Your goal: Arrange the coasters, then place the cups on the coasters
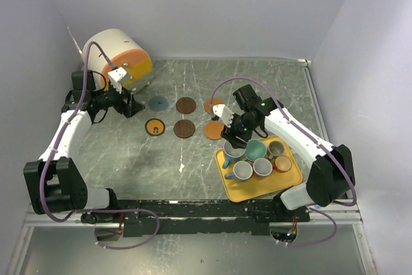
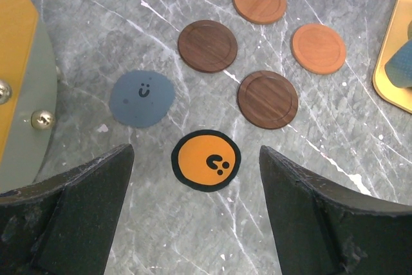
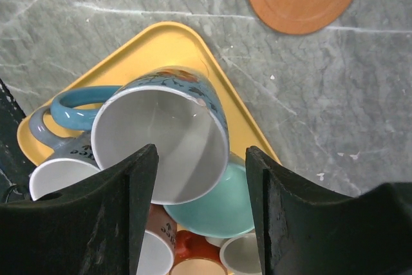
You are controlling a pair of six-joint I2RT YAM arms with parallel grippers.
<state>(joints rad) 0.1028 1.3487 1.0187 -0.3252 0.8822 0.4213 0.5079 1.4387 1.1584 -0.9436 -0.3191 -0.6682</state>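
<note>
The grey marbled table (image 1: 193,159) is carrying everything, with a big white-and-orange cylinder (image 1: 119,53) lying at its far left. A yellow tray (image 1: 257,189) is sitting at the near right, and all six cups are crowding together on it.

The right gripper (image 3: 201,149) is hanging over the tray's far-left corner. Its fingers are standing apart on either side of the blue mug's (image 3: 161,133) wall, one over the white inside and one outside. A wide gap is showing, so it is pinching nothing. The mug is standing upright, its mouth turning up toward the wrist and its handle pointing near-left. It is sitting beside the teal cup (image 1: 255,151), which could be nudged in a lift.

The six coasters are lying in two rows of three at mid-table. The near orange coaster (image 1: 214,129) is waiting just far-left of the tray corner, closest to this arm.

The left gripper (image 2: 196,152) is hovering well apart at the far left. Its jaws are spreading wide and empty above the yellow-orange coaster (image 2: 206,160), beside the slate-blue coaster (image 2: 141,98).
</note>
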